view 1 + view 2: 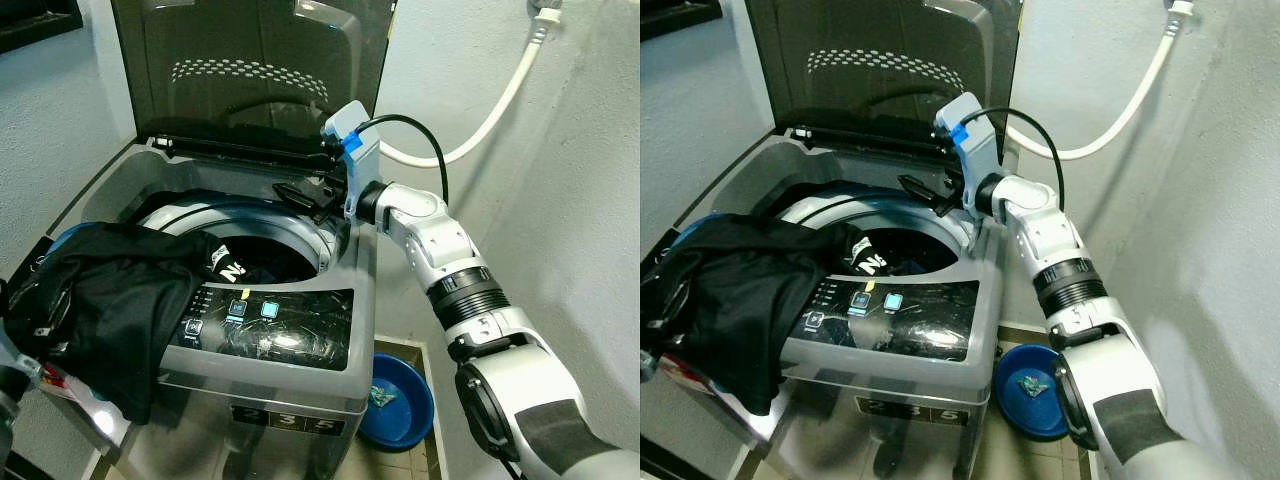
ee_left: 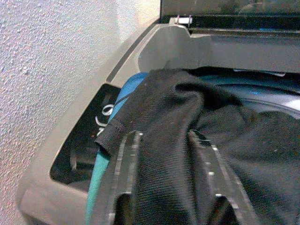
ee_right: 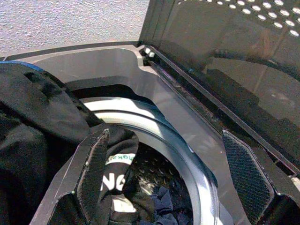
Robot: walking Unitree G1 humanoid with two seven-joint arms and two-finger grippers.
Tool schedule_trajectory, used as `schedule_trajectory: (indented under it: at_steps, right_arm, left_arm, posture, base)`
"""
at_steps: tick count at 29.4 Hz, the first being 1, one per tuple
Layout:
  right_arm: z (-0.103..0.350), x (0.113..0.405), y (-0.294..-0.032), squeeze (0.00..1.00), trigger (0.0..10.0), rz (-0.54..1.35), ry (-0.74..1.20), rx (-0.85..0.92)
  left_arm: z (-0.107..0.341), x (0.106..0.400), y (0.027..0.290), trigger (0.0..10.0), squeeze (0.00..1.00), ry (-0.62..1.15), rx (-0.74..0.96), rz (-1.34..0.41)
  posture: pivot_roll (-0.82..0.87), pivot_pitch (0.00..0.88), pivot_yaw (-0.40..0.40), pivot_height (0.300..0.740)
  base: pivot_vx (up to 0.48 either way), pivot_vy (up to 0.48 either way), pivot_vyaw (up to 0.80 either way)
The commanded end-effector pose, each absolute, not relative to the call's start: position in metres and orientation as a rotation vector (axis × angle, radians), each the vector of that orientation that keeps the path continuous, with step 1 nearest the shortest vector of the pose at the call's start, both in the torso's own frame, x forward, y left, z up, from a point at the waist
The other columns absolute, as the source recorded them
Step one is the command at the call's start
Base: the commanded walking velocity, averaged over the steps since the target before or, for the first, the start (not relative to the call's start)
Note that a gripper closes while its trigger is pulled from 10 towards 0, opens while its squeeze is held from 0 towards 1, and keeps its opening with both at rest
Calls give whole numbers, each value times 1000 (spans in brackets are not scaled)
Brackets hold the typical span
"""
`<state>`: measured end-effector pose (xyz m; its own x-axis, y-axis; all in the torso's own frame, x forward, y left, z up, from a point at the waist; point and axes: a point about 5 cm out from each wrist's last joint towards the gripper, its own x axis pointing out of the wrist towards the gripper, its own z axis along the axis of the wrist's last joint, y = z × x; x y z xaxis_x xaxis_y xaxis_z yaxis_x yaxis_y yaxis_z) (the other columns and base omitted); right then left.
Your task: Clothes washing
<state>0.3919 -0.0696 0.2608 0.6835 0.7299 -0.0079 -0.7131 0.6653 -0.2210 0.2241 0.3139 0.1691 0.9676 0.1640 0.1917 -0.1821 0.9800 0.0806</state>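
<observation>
A shiny silver robot arm
The right arm [image 1: 450, 260] has black rings, a black cable [image 1: 420, 135] and a blue-and-white wrist box [image 1: 352, 140].

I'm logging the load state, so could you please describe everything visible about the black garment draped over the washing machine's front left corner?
The black garment is a soft, matte knit fabric, bunched and folded. It drapes over the grey top-loading washing machine at its front left corner, hanging down the front, with one end bearing white lettering dipping into the drum. Teal cloth peeks beneath it. The left gripper has fabric between its fingers; the right gripper hovers open above the drum, apart from it.
</observation>
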Motion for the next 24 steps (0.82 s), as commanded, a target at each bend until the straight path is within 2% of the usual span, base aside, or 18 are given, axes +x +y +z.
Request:
schedule_trajectory:
  at_steps: [1, 7, 9, 10, 11, 12, 15, 18, 23, 24]
  right_arm:
    - [267, 392, -70, 1000, 10000, 808, -96, -213]
    - [268, 392, -70, 1000, 10000, 806, -99, -210]
    - [269, 392, -68, 1000, 10000, 807, -101, -204]
    - [269, 392, -68, 1000, 10000, 807, -101, -204]
    - [269, 392, -67, 1000, 10000, 808, -102, -201]
    - [269, 392, -67, 1000, 10000, 808, -102, -201]
    - [270, 393, -65, 1000, 10000, 807, -106, -197]
    - [270, 393, -66, 1000, 10000, 805, -109, -196]
    - [269, 392, -68, 1000, 10000, 799, -109, -196]
    - [267, 392, -70, 1000, 10000, 791, -103, -195]
  left_arm:
    - [174, 231, 310, 0, 0, -206, 79, 148]
    - [219, 250, 296, 0, 0, -371, 79, 34]
    - [262, 263, 287, 0, 0, -508, 127, -35]
    - [262, 263, 287, 0, 0, -508, 127, -35]
    - [290, 269, 283, 0, 0, -588, 186, -62]
    - [290, 269, 283, 0, 0, -588, 186, -62]
    - [355, 281, 285, 0, 0, -746, 342, -45]
    - [371, 288, 288, 0, 0, -758, 367, -5]
    - [365, 295, 289, 0, 0, -716, 357, 65]
    - [340, 298, 293, 10000, 1000, -629, 306, 156]
  posture:
    - [186, 0, -80, 740]
    - [189, 0, -84, 740]
    - [189, 0, -85, 740]
    - [189, 0, -85, 740]
    - [189, 0, -87, 740]
    - [189, 0, -87, 740]
    - [186, 0, -82, 740]
    - [184, 0, -76, 740]
    - [174, 0, -64, 740]
    - [169, 0, -60, 740]
  base:
    - [0, 0, 0]
    - [0, 0, 0]
    - [0, 0, 0]
    - [0, 0, 0]
    - [0, 0, 0]
    - [0, 0, 0]
    - [0, 0, 0]
    - [0, 0, 0]
    - [0, 0, 0]
    - [0, 0, 0]
